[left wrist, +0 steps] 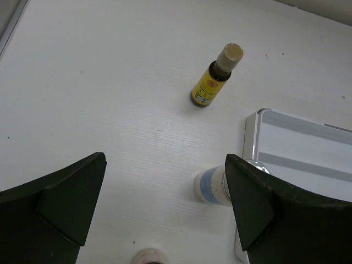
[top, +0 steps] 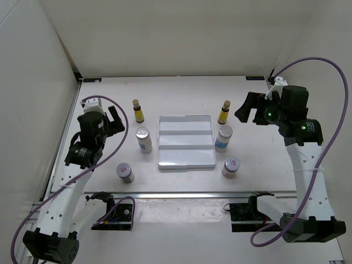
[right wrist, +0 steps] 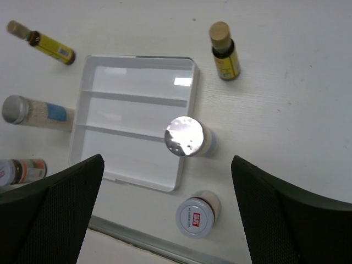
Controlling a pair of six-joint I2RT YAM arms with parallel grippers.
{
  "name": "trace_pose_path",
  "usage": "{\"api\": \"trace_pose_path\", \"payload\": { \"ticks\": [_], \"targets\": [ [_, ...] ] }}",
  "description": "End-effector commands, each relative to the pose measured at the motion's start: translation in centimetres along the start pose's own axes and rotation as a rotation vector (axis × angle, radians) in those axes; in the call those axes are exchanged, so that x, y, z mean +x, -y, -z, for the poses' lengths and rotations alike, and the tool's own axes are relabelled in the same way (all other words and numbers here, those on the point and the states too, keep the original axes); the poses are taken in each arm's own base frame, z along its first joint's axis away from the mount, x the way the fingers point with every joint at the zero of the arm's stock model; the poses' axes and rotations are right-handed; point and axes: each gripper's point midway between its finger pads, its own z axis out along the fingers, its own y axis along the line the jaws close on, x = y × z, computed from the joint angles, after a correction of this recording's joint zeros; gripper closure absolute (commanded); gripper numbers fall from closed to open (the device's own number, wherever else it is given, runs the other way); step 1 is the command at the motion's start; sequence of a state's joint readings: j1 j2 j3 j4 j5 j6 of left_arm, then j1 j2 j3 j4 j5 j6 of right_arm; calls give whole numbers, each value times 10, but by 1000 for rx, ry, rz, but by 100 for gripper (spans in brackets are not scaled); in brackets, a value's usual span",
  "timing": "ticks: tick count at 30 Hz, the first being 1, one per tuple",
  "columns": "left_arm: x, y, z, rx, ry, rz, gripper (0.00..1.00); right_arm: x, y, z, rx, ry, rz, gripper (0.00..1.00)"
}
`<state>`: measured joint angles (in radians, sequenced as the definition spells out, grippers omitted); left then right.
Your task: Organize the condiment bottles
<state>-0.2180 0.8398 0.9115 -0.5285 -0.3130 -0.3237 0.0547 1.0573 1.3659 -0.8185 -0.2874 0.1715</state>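
Observation:
Six condiment bottles stand round the white tray (top: 186,159). On its left are a slim brown bottle (top: 137,110), a silver-lidded cylinder (top: 143,138) and a squat red-marked jar (top: 125,172). On its right are a brown bottle (top: 224,112), a cylinder (top: 223,137) and a jar (top: 231,166). My left gripper (top: 115,118) is open and empty, raised left of the left bottles; its wrist view shows the brown bottle (left wrist: 214,81) and the cylinder (left wrist: 212,186). My right gripper (top: 248,108) is open and empty, raised above the right cylinder (right wrist: 186,136) and jar (right wrist: 196,215).
The tray (right wrist: 132,115) has three empty compartments split by two ridges. White walls close the table at the back and both sides. A metal rail (top: 181,195) runs along the table's near edge.

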Motion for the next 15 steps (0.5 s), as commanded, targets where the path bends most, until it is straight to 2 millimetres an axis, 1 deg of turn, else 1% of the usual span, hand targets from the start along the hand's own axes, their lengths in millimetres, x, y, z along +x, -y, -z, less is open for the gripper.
{"api": "trace_pose_path", "payload": {
  "ticks": [1,2,3,4,5,6,7,8,9,10,11,12,13,14,15],
  "targets": [
    [-7,8,10,51,22,18,0,9,33,-2,190,-20,-58,0],
    [-7,8,10,51,22,18,0,14,34,-6,179,-48,-83,0],
    [-9,7,13,54,31,21,0,17,29,-16,137,-97,-80,0],
    [-6,5,11,40,27,27,0,15,20,-19,77,-120,-64,0],
    [-8,5,13,43,35,30,0,16,13,-23,29,-146,-56,0],
    [-8,5,13,43,35,30,0,21,13,-33,14,-194,-84,0],
    [-8,5,13,43,35,30,0,20,10,-36,1,-205,-94,0],
    [-4,4,12,40,27,28,0,18,10,-41,2,-202,-108,0],
    [-6,2,14,34,38,30,0,16,11,-46,12,-193,-109,0],
    [-6,2,14,34,38,30,0,10,11,-55,17,-174,-104,0],
    [-7,0,14,24,41,31,0,10,12,-61,34,-171,-107,0],
    [-7,0,14,24,41,31,0,3,28,-69,136,-161,-92,0],
    [-7,0,14,24,41,31,0,0,36,-73,196,-155,-93,0],
    [-5,1,11,20,32,27,0,-1,38,-78,233,-156,-74,0],
    [-5,1,11,20,32,27,0,0,47,-88,281,-171,-65,0]
  ]
}}
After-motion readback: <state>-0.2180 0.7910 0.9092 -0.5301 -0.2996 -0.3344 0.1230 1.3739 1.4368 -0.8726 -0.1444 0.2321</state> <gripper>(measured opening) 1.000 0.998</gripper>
